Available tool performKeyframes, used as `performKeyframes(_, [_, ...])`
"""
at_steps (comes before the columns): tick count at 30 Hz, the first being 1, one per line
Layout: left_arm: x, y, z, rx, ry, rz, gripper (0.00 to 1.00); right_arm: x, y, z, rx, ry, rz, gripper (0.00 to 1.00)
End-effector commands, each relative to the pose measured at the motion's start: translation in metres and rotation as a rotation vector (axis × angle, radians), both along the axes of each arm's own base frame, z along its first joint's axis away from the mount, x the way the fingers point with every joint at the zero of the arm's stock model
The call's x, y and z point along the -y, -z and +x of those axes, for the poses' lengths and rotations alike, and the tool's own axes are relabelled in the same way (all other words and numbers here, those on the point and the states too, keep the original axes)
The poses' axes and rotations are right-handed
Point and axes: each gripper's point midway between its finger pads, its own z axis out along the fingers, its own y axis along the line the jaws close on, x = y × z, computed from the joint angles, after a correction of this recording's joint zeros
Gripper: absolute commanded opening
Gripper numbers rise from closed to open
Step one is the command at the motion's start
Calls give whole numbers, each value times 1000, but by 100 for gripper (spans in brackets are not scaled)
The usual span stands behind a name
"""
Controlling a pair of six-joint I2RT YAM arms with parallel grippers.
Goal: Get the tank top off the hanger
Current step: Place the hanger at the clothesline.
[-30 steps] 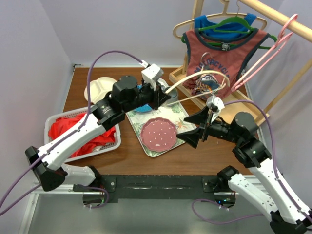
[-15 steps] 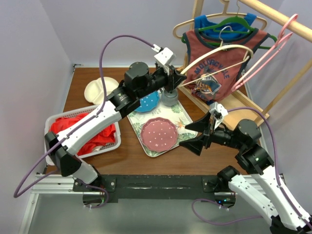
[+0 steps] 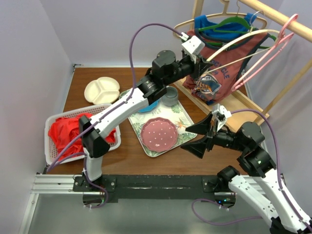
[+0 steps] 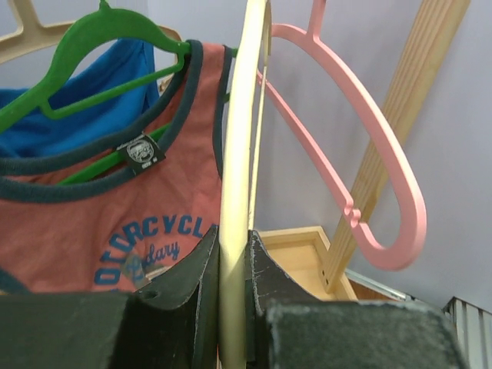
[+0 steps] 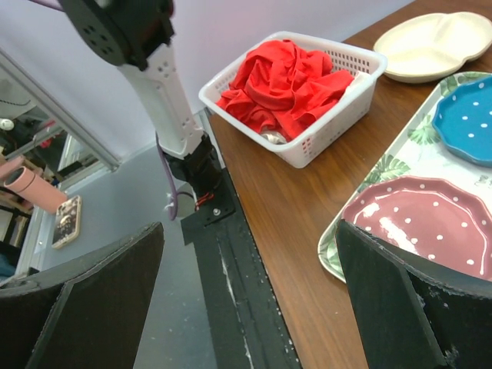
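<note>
Reaching high toward the wooden rack [image 3: 273, 12], the left gripper [image 4: 233, 254] clamps a cream hanger [image 4: 244, 115] between its fingers. The red tank top [image 4: 92, 223] hangs just behind on a green hanger [image 4: 123, 23], beside a pink hanger [image 4: 388, 257]. The right gripper [image 3: 185, 137] hovers spread wide beside the tray [image 3: 184, 116].

The faded red sleeveless tank top [image 4: 84, 231] has dark blue trim and blue printed letters. The curved plastic hanger [image 4: 384, 192] is pink. The round dusty-pink plate [image 3: 158, 132] has white dots, and the rectangular tray [image 3: 184, 116] has a green leaf pattern.
</note>
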Motion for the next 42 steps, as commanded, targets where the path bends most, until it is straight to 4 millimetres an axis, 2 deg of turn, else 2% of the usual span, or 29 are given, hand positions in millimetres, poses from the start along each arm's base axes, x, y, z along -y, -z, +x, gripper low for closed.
performKeyframes(1, [0,-76,-1,146,-23,-179,0,1,-13,-12,8,-32,44,99])
performKeyframes(2, [8,-65,6,134,-29,-167,0,2,-15,-13,10,-32,47,99])
performKeyframes(3, [7,-74,7,143,-40,-186,0,2,-16,-14,8,-32,51,99])
performKeyframes(11, [17,-70,24,175,-93,-235,0,6,-31,-19,28,-19,78,99])
performKeyframes(16, [30,-67,18,208,-99,-239,0,7,-40,-18,41,-14,95,99])
performKeyframes(17, [36,-62,19,208,-97,-234,0,6,-41,-18,39,-14,96,99])
performKeyframes(18, [38,-66,16,216,-94,-243,0,6,-43,-18,38,-16,99,99])
performKeyframes(22, [50,-53,19,212,-89,-244,0,7,-52,-21,53,-18,108,99])
performKeyframes(28, [55,-43,24,209,-103,-244,0,9,-55,-20,61,-6,111,99])
performKeyframes(37, [63,-40,26,226,-104,-284,0,9,-62,-20,69,1,122,99])
performKeyframes(42, [71,-30,30,227,-103,-294,0,12,-66,-22,65,7,132,99])
